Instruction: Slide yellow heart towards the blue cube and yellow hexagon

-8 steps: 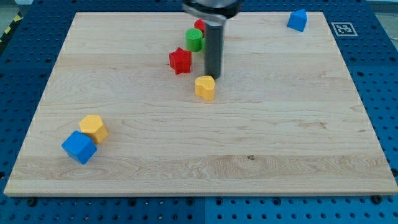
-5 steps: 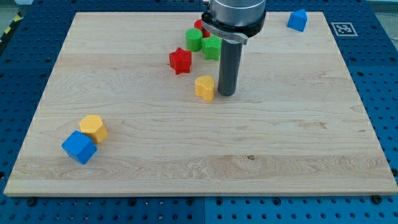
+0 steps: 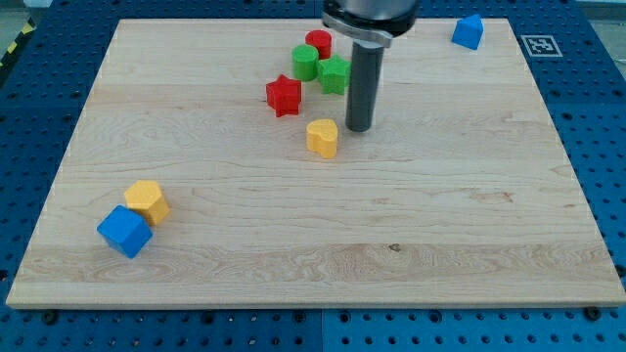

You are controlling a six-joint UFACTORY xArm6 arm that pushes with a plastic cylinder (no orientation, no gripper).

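Note:
The yellow heart [image 3: 322, 138] lies on the wooden board [image 3: 440, 215] a little above its middle. My tip [image 3: 359, 128] stands just to the heart's upper right, a small gap apart from it. The blue cube [image 3: 124, 232] and the yellow hexagon [image 3: 148, 200] sit touching each other near the board's lower left, far from the heart.
A red star [image 3: 284, 95] lies up and left of the heart. Behind it are a green round block [image 3: 306, 62], a green block [image 3: 335, 74] and a red block [image 3: 318, 43]. A blue block [image 3: 469, 31] sits at the top right corner.
My tip moved from behind the heart round to its right, then drew back a little. The heart has barely shifted. The green block behind the rod came into sight.

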